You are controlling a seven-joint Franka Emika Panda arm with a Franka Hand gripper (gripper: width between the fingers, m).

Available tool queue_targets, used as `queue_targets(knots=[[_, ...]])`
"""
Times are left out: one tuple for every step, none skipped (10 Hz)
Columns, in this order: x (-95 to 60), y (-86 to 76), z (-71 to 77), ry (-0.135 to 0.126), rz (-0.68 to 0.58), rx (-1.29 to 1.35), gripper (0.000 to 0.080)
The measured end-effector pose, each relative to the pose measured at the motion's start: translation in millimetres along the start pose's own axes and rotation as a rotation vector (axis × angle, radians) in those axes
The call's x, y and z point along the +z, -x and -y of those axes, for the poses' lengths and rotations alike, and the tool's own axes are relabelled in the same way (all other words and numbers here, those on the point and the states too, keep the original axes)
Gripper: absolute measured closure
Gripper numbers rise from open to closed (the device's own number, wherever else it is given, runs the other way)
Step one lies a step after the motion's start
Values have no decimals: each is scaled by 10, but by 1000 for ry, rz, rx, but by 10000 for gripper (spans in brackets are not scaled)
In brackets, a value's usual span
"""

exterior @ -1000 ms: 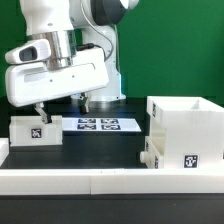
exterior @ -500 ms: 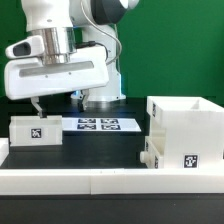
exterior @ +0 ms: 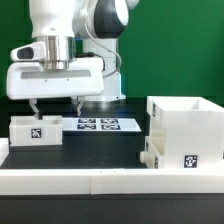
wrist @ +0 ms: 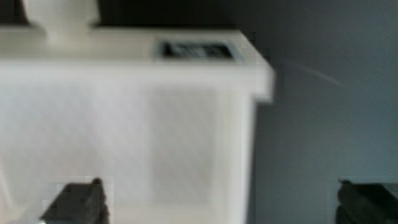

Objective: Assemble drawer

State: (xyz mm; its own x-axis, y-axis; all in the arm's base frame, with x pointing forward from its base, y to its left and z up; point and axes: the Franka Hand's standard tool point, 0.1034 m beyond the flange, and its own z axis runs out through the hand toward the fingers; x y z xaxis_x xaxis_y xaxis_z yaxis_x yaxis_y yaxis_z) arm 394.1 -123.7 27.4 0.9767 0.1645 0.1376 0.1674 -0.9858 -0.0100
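Observation:
A small white open-topped tray [exterior: 35, 130] with a square tag stands at the exterior view's left. My gripper [exterior: 57, 107] hangs just above it, open and empty, one finger over the tray and the other over the black mat beside it. The wrist view shows the tray [wrist: 125, 120] blurred and close, with its tag [wrist: 196, 48]; the gripper [wrist: 222, 205] is open, its dark fingertips [wrist: 75, 202] wide apart. The tall white housing [exterior: 186, 122] stands at the exterior view's right, with a lower tagged white part [exterior: 172, 156] against its front.
The marker board [exterior: 96, 124] lies flat on the black mat behind the tray. A long low white border rail [exterior: 100, 181] runs along the front. The robot's base stands behind, before a green wall.
The hand has turned from tilted to level and shifted slightly toward the exterior view's left above the left tray. The parts have not moved.

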Motion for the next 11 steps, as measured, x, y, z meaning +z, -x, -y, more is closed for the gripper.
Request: queue_targets(knots=[[70, 52, 13, -10, 12, -2, 150], [131, 93, 37, -20, 23, -2, 150], [165, 121, 57, -26, 30, -1, 150], [192, 141, 79, -31, 36, -2, 150], [204, 144, 102, -34, 39, -5, 150], [205, 144, 108, -35, 39, -6, 150], [206, 144, 107, -35, 39, -7, 150], [205, 139, 107, -35, 39, -7, 288], [205, 133, 112, -35, 38, -8, 288], [206, 126, 125, -35, 38, -11, 428], [207, 119, 140, -36, 38, -15, 561]])
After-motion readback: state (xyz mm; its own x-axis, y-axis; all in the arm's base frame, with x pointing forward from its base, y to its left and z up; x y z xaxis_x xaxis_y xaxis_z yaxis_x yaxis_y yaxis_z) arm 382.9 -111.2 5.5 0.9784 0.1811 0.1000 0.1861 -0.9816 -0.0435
